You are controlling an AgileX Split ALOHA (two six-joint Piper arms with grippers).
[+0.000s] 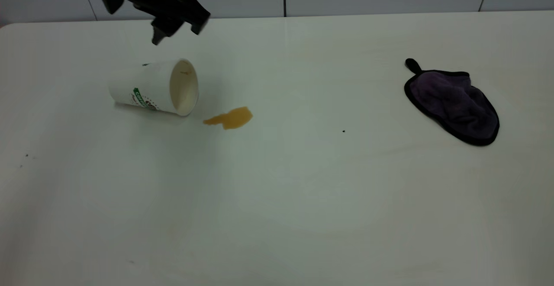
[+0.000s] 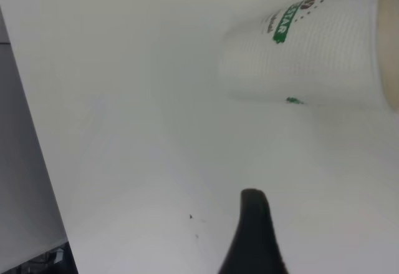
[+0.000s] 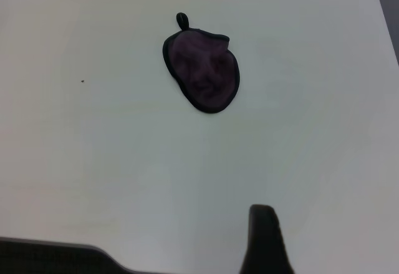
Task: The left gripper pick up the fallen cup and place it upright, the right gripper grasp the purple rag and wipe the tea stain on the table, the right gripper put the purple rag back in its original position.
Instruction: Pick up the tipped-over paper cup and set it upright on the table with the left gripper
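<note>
the fallen cup (image 1: 153, 88) lies on its side on the table (image 1: 277, 199), left half, w/ its long axis running roughly 9-to-3 in the exterior view: base toward 9, open mouth toward 3 and turned a bit toward the camera. the left gripper (image 1: 175, 28) hangs in the air above the far edge, and the cup lies at about 7 o'clock from it, near but clearly apart, nothing touching. it holds nothing; two dark tips show w/ a gap between, so i judge it parted, tho how wide i can't tell. in the left wrist view only one black finger (image 2: 255, 236) shows, w/ the cup (image 2: 312, 55) ahead of it and apart.

the tea stain (image 1: 229, 118) sits just beside the cup mouth, at about 4 o'clock from it, not touching the rim.

the purple rag (image 1: 452, 102) lies flat well apart on the right half, loop tab pointing to about 11. of the right gripper only one finger (image 3: 265, 239) shows in its wrist view, far back from the rag (image 3: 202, 71); open or closed, can't tell.

left arm is plainly the nearer one to the cup. judging by the layout, the coming move is a drop toward 7, fingers set across the cup's long axis.
</note>
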